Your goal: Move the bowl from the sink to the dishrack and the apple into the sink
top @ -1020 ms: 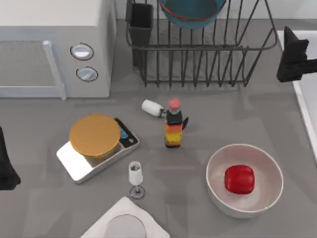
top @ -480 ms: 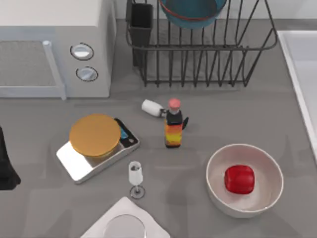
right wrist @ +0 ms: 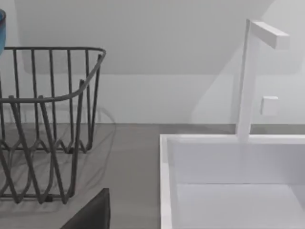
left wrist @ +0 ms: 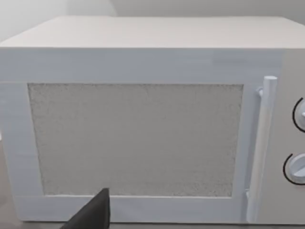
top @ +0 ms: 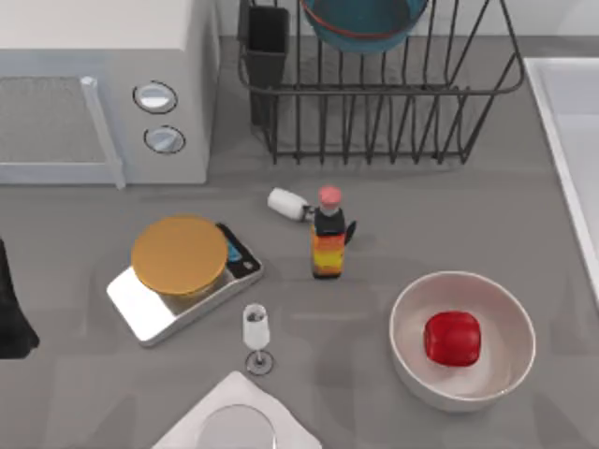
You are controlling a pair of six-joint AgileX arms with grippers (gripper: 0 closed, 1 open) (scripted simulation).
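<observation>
At table's far edge: dishrack (top: 379,98) with bowl (top: 363,23) standing in it. Sink (top: 566,140) at right edge. Near right corner: white bowl (top: 462,340) holding apple (top: 453,338). Left arm (top: 11,304) at left edge; grip state of both grippers cannot tell.

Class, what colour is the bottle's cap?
Red, on the bottle with its orange-yellow label; clearest in the top view.

We see a teal bowl (top: 363,21) with an orange-red rim band in the black wire dishrack (top: 379,94). Our red apple (top: 453,338) lies in a white bowl (top: 462,340). The bottle (top: 328,234) is orange-yellow, red-capped. The sink (right wrist: 228,181) and microwave (left wrist: 143,119) are pale white; the table (top: 449,224) grey.
</observation>
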